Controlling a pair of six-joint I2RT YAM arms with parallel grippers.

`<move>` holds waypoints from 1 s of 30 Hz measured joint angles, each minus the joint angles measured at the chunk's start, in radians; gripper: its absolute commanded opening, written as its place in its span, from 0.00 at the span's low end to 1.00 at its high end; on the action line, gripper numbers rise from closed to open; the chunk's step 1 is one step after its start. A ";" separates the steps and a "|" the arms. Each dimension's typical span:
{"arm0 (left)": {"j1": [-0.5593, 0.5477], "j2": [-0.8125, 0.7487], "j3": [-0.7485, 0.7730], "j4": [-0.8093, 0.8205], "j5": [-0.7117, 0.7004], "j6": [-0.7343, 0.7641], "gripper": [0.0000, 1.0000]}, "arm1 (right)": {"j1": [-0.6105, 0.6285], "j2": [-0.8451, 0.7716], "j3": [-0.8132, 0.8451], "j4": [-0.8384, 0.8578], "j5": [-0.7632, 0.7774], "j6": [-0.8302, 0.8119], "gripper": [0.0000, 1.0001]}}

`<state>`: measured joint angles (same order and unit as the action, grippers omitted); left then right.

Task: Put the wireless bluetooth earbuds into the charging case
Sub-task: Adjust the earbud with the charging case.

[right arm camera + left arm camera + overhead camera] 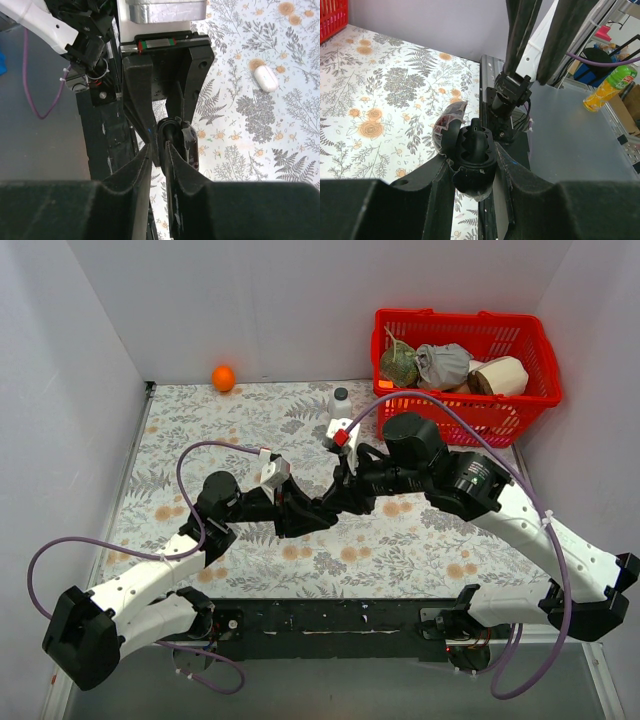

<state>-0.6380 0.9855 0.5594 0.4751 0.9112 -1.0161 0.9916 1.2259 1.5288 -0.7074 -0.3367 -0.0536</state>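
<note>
My left gripper [472, 159] is shut on the open black charging case [470, 177] and holds it above the floral table, its wells facing the left wrist camera. A glossy black earbud [479, 142] stands in the middle of the case. My right gripper [157, 145] faces it from the opposite side, its fingers nearly closed on nothing, short of the case. In the top view the two grippers [300, 517] [330, 502] touch tips at the table's centre and hide the case. No other earbuds show.
A white pebble-shaped case [265, 78] lies shut on the cloth. A red basket [455, 315] with objects stands back right, an orange ball [223, 377] at the back left, a small white bottle [340, 398] behind the arms. The black base rail [487, 100] runs along the table's front edge.
</note>
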 measured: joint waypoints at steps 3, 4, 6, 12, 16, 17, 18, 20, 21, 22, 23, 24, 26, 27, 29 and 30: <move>0.000 0.000 0.006 -0.005 0.004 0.000 0.00 | 0.002 0.003 -0.016 -0.002 0.003 0.005 0.27; 0.000 0.000 0.007 -0.005 0.006 0.000 0.00 | 0.003 0.006 -0.017 -0.002 0.004 0.005 0.27; 0.000 0.000 0.009 -0.007 0.009 0.000 0.00 | 0.004 0.013 -0.018 -0.001 0.005 0.008 0.28; 0.000 0.000 0.010 -0.027 0.013 0.005 0.00 | 0.006 0.034 -0.022 0.000 0.005 0.017 0.28; 0.000 0.000 0.010 -0.037 0.013 0.006 0.00 | 0.009 0.039 -0.022 0.000 0.003 0.021 0.27; 0.000 0.000 0.010 -0.038 0.013 0.006 0.00 | 0.011 0.041 -0.022 0.000 0.003 0.022 0.27; 0.000 0.000 0.010 -0.038 0.013 0.006 0.00 | 0.011 0.042 -0.024 0.000 0.003 0.022 0.27; 0.000 0.000 0.010 -0.038 0.013 0.006 0.00 | 0.012 0.043 -0.035 0.003 0.002 0.024 0.26; 0.000 0.000 0.011 -0.040 0.013 0.006 0.00 | 0.012 0.044 -0.042 0.003 0.002 0.024 0.27; 0.000 0.000 0.012 -0.042 0.013 0.007 0.00 | 0.012 0.045 -0.050 0.003 0.003 0.024 0.27; 0.000 0.000 0.013 -0.042 0.013 0.007 0.00 | 0.012 0.047 -0.055 0.002 0.005 0.024 0.26; 0.000 0.000 0.013 -0.042 0.013 0.007 0.00 | 0.012 0.051 -0.057 0.001 0.006 0.024 0.27; 0.000 0.000 0.015 -0.047 0.013 0.008 0.00 | 0.012 0.056 -0.059 0.002 0.013 0.024 0.28; 0.000 0.000 0.017 -0.049 0.013 0.008 0.00 | 0.012 0.056 -0.060 0.002 0.016 0.025 0.29; 0.000 0.000 0.020 -0.051 0.013 0.010 0.00 | 0.012 0.057 -0.064 0.006 0.023 0.027 0.31; 0.000 0.000 0.021 -0.054 0.013 0.010 0.00 | 0.012 0.056 -0.066 0.009 0.026 0.028 0.34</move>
<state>-0.6376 0.9855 0.5808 0.4210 0.9241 -1.0061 1.0039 1.2823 1.4631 -0.6987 -0.3107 -0.0254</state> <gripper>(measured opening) 0.283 0.299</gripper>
